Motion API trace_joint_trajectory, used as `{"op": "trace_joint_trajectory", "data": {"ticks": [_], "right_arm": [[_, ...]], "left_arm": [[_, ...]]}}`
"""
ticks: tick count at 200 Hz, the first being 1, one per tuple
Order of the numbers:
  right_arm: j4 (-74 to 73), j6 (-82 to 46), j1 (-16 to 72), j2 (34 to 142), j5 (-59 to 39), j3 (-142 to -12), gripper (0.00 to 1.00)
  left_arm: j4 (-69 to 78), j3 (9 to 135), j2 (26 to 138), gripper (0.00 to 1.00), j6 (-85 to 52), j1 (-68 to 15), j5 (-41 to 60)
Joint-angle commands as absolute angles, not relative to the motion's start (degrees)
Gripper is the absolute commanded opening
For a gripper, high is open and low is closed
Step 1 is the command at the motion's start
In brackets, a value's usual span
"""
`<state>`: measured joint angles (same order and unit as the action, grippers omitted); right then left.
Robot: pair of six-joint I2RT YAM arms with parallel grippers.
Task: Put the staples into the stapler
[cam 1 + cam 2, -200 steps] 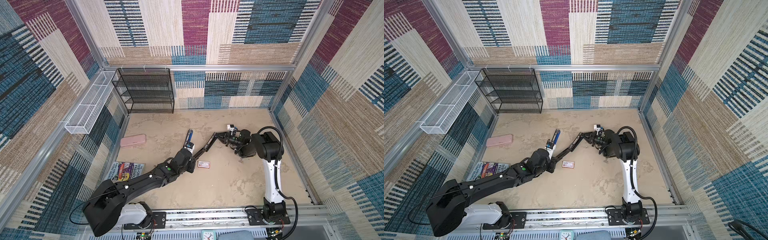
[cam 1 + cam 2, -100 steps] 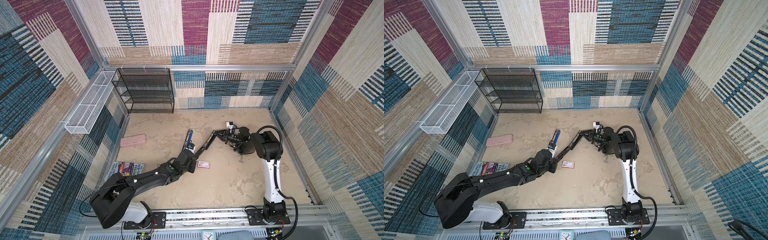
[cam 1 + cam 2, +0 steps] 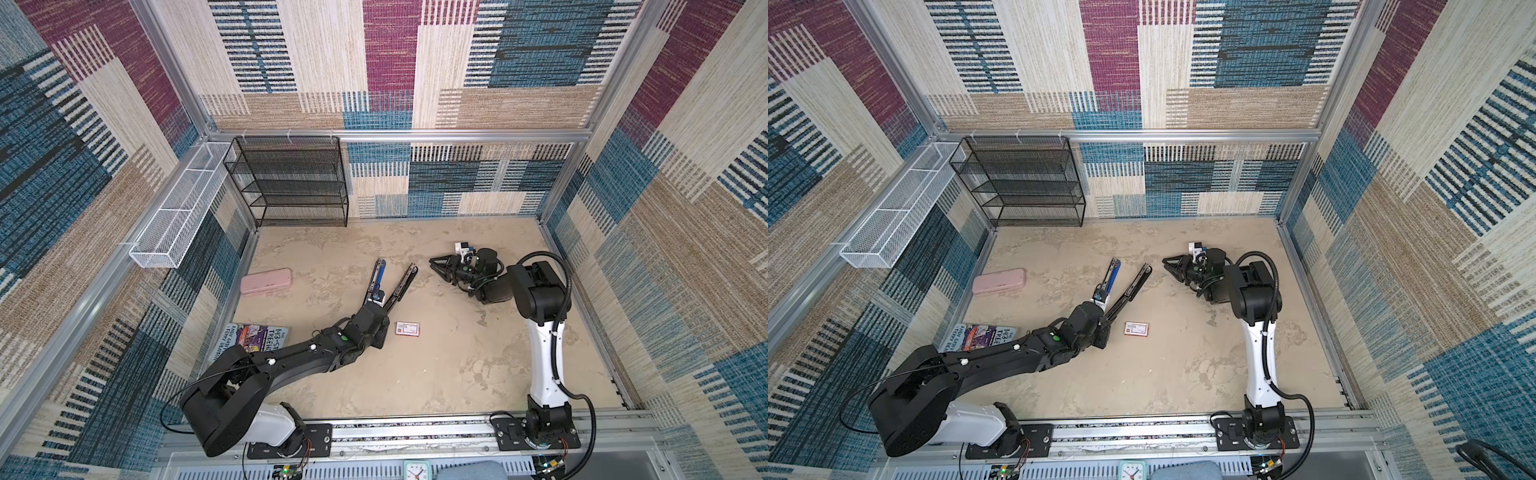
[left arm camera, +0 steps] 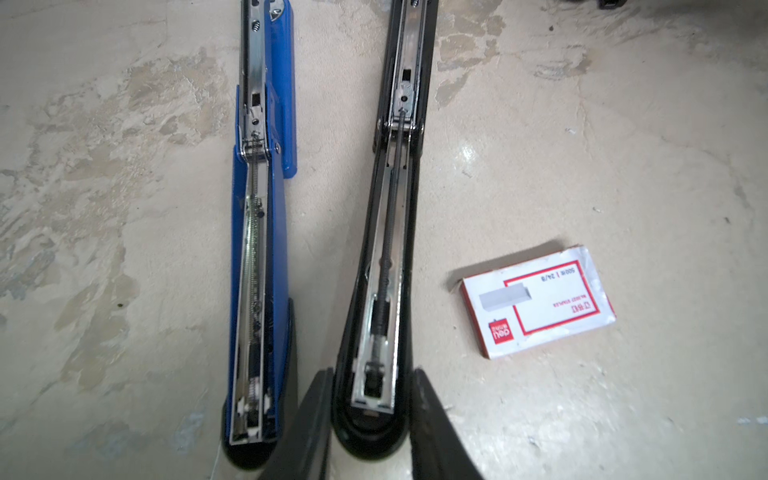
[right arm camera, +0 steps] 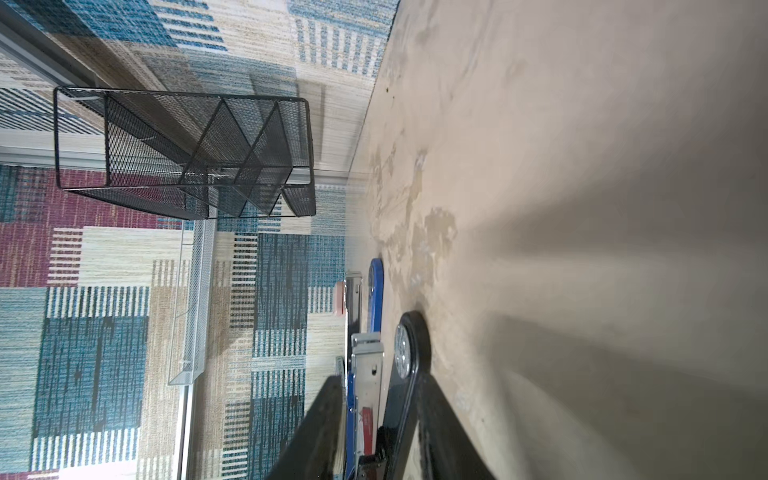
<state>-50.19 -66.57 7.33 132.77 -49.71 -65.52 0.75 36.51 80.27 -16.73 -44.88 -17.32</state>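
Where the left gripper (image 4: 372, 376) clamps the rounded end of the black stapler (image 4: 390, 232), one finger on each side, we enter the staple box (image 4: 538, 301) as lying flat on the table (image 3: 415, 374) just beside that gripper. It is on the gripper's right, label up, and touches neither finger nor the stapler.

From the right gripper (image 3: 432, 262) we log the box as well apart. This gripper is rolled on its side just short of the black stapler's far end. In the right wrist view its fingers (image 5: 320, 424) stand parted with nothing between them, one close to the table and one above it.

We count:
- Staple box: one.
- Staplers: two, both folded open flat with their metal channels up. One is black and held. One is the blue stapler (image 3: 377, 276), which lies free. The two are close together at the left gripper and spread apart farther out.
- Grippers: two.
- Pink case (image 3: 266, 281): one, near the left wall.
- Book (image 3: 253, 338): one, by the left arm.
- Black mesh rack (image 3: 291, 183): one, at the back wall.
- White mesh basket (image 3: 178, 212): one, on the left wall.
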Motion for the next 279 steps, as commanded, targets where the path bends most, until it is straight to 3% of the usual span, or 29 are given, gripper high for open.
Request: {"op": "trace_joint_trajectory", "data": {"ticks": [1, 18, 36, 55, 88, 166, 223, 279], "right_arm": [[-40.82, -62.04, 7.19, 131.38, -47.2, -63.69, 0.36], [-38.74, -59.66, 7.2, 128.63, -47.03, -62.16, 0.38], [-36.04, -56.62, 7.21, 125.16, -46.78, -60.31, 0.4], [-33.81, -53.59, 7.21, 121.17, -46.78, -57.9, 0.43], [-28.1, -47.26, 7.21, 112.57, -45.43, -53.58, 0.51], [-10.24, -32.41, 7.23, 91.47, -37.96, -42.71, 0.59], [-7.61, -30.41, 7.91, 80.45, -35.57, -32.05, 0.55], [-8.09, -30.34, 11.13, 78.65, -34.15, -28.21, 0.54]], "left_arm": [[-0.44, 36.39, 81.61, 0.0, -17.16, -44.82, -17.87], [-0.55, 36.3, 82.89, 0.1, -17.83, -44.91, -17.49], [-0.61, 36.06, 83.41, 0.28, -18.54, -44.96, -17.51], [-1.08, 35.93, 82.87, 0.42, -19.11, -44.99, -17.61], [-3.23, 35.95, 79.38, 0.56, -20.1, -45.26, -17.85], [-8.35, 38.94, 72.69, 0.58, -27.06, -46.13, -7.55], [-8.21, 45.23, 84.26, 0.58, -31.06, -48.05, -4.61], [-9.4, 52.12, 94.9, 0.59, -31.2, -48.03, -5.05]]}}
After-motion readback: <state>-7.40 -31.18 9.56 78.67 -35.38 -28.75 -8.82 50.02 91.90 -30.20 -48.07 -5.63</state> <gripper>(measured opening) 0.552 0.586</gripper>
